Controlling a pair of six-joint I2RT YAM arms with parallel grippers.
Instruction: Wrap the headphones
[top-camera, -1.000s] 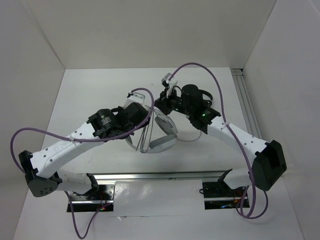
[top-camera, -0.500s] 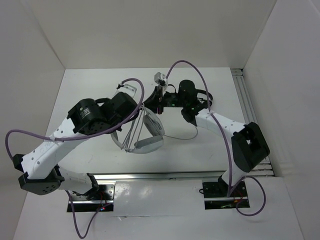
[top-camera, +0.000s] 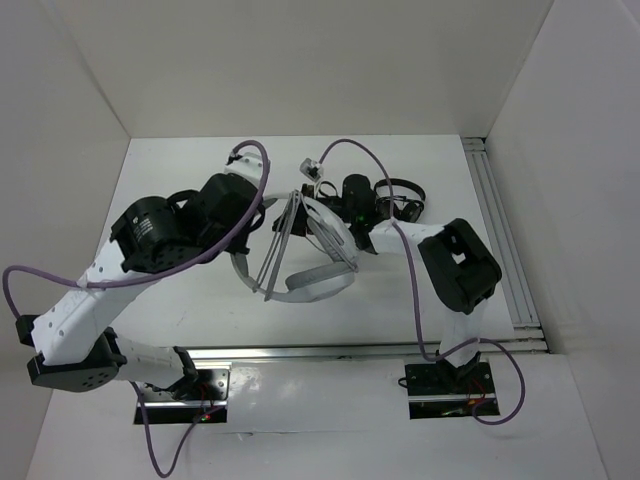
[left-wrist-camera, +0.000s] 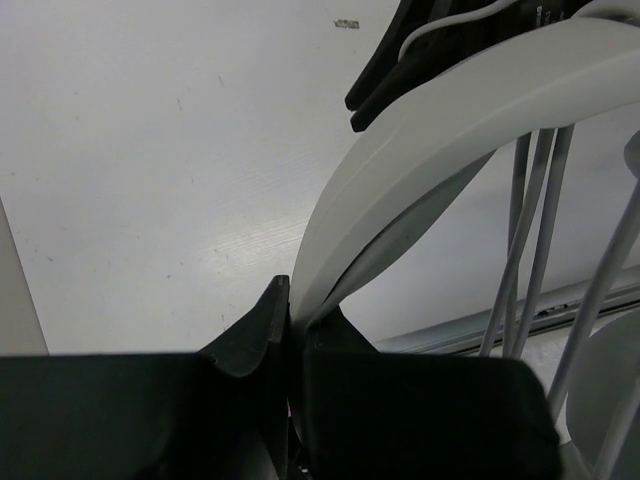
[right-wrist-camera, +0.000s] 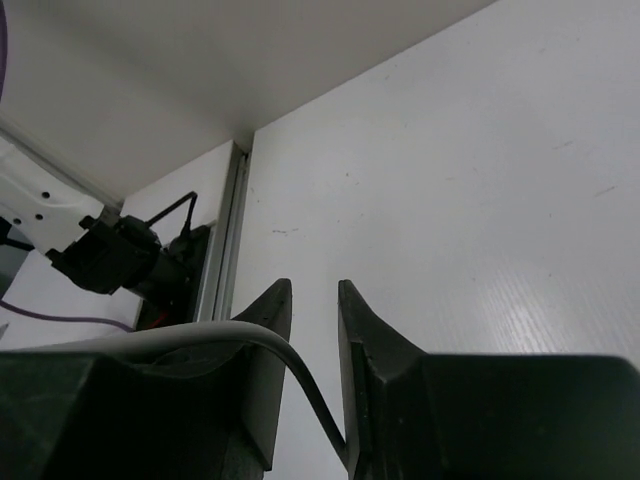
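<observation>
- Large white-and-grey over-ear headphones (top-camera: 312, 288) held above the white surface (top-camera: 180, 170), mid-scene, headband clamped in the left tool (left-wrist-camera: 297, 315)
- Their thin grey cable (right-wrist-camera: 200, 326) crosses them in several strands: wrapping seems partly done
- The right tool (right-wrist-camera: 312, 300) stands parted, cable loose between its jaws; the tail likely remains to wind

A white tabletop (top-camera: 180, 180) carries small black headphones (top-camera: 418, 192) toward its back right; a metal rail (top-camera: 500, 230) lines the tabletop's right edge.

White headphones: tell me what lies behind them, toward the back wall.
Bare white table lies behind the white headphones; black headphones lie to their right. The right arm covers their near part, so only the curved band and part of the ear cups show.
</observation>
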